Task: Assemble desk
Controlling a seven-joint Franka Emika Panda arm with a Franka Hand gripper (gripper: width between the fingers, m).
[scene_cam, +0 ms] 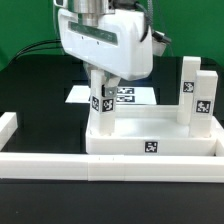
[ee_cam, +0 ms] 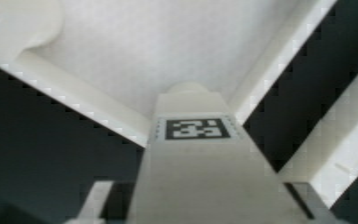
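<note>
The white tray-like tabletop (scene_cam: 150, 143) lies on the black table with a tag on its front wall. My gripper (scene_cam: 101, 82) is shut on a short white tagged leg (scene_cam: 101, 101) and holds it upright over the tabletop's corner at the exterior view's left. Whether the leg's foot sits in the socket is hidden. Two more legs (scene_cam: 202, 98) stand upright at the tabletop's right end. In the wrist view the held leg (ee_cam: 197, 140) runs between my fingers (ee_cam: 101, 200), with the tabletop's inner floor (ee_cam: 140, 50) beyond it.
The marker board (scene_cam: 128, 96) lies flat behind the tabletop. A long white border rail (scene_cam: 100, 167) runs along the front, and another (scene_cam: 8, 130) stands at the exterior view's left. A green wall is behind.
</note>
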